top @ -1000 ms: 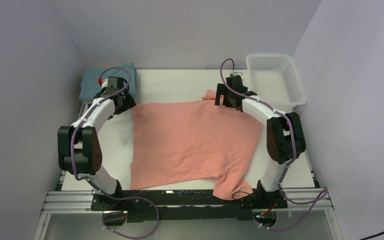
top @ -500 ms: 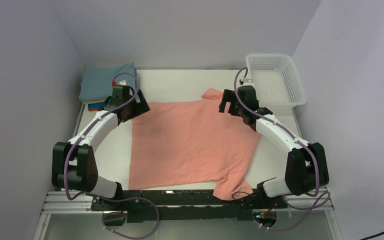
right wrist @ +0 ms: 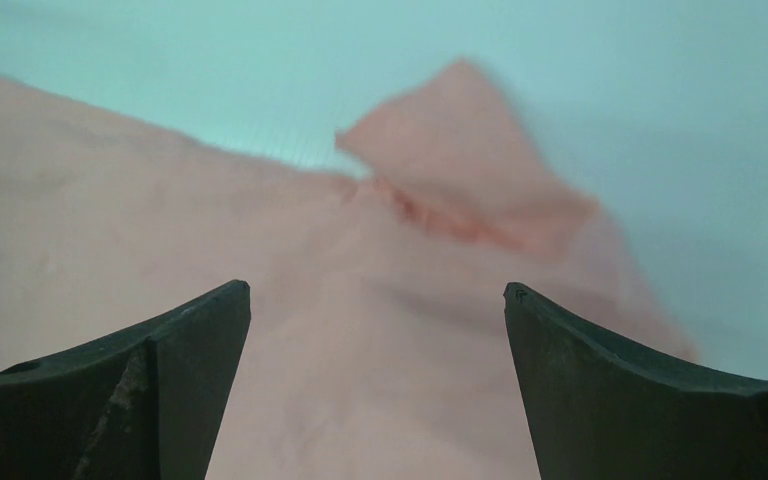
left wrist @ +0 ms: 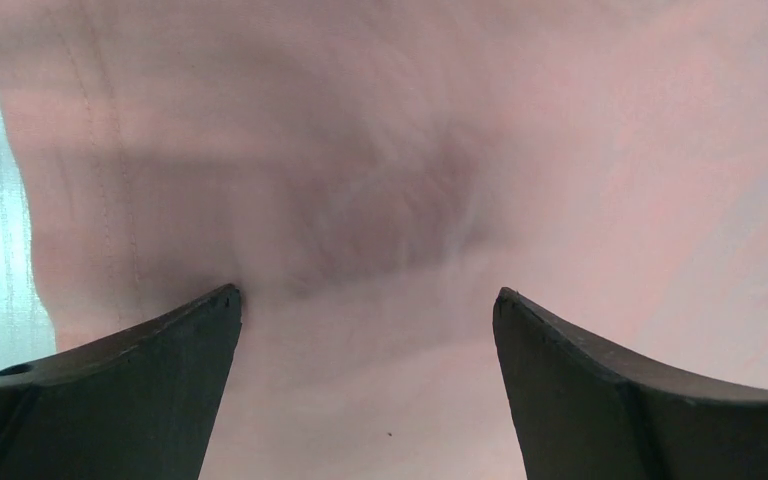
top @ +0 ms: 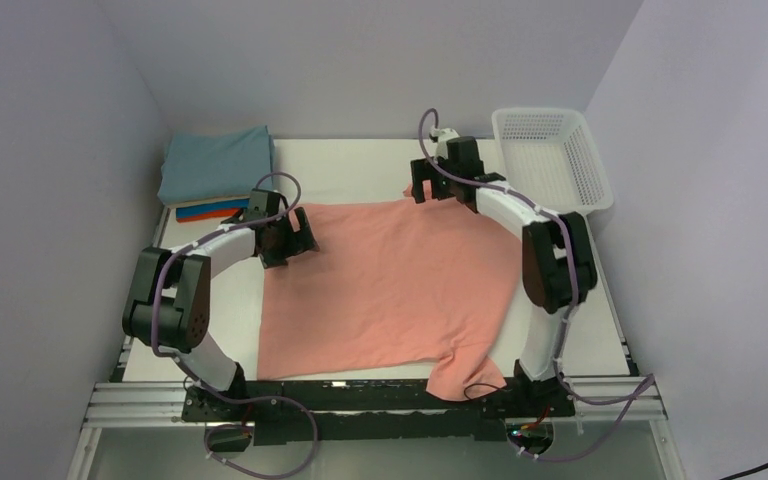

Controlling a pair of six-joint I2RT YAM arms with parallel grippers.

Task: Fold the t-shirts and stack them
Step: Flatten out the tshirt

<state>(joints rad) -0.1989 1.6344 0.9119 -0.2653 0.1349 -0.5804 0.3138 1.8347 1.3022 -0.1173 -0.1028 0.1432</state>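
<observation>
Salmon-pink t-shirt (top: 390, 280), soft and faintly wrinkled, is spread flat at the centre of the table (top: 360, 165). The left gripper (left wrist: 365, 300) is held wide open and empty over the shirt's 10 o'clock corner. The right gripper (right wrist: 377, 290) is likewise open over the pointed sleeve (right wrist: 460, 150) at 1 o'clock. Folded t-shirts (top: 215, 175) are stacked at 11 o'clock.

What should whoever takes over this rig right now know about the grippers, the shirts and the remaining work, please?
Left gripper: open, over the pink t-shirt's far-left corner, holding nothing.
Right gripper: open, over its far sleeve, holding nothing.
Pink t-shirt: spread out between the arms, not yet folded.
Folded stack: teal on top, far left.
To do: fold the pink one and add it to the stack.
</observation>
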